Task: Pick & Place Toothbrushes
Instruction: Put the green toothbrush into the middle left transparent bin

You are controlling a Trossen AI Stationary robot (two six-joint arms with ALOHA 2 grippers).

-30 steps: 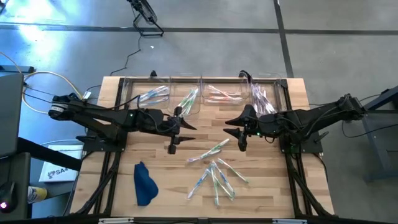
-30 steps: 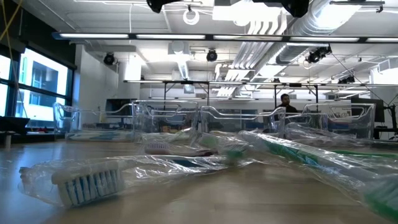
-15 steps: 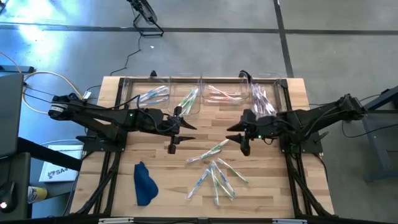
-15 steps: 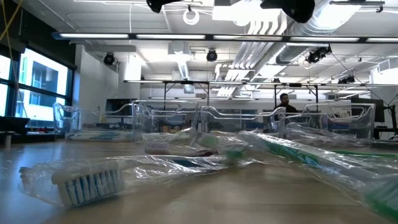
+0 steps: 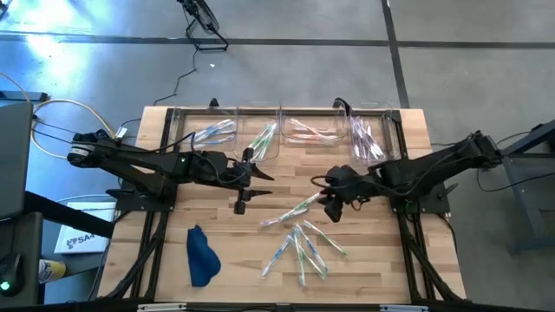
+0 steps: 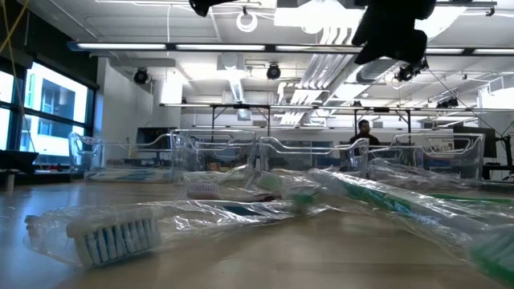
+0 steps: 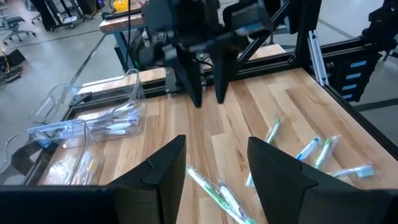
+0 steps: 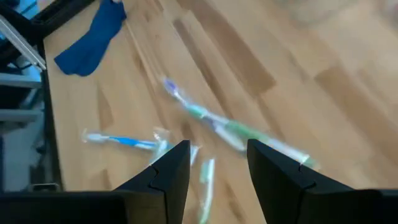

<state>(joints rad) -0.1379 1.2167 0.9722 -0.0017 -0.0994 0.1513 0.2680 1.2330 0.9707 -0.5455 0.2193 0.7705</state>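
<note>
Left gripper [image 5: 240, 204] hangs mid-table, jaws apart, holding nothing. Loose toothbrushes [image 5: 301, 245] lie right of centre, near edge. Right gripper [image 5: 330, 211], jaws open and empty, hovers over one. They look light with slippery wrap, so I'd pinch mid-handle.

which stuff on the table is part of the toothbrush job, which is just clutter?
Job:
- loose toothbrushes
- green toothbrush, below open right gripper
- clear bins, some brushes inside
- open left gripper

Clutter:
- blue cloth
</note>
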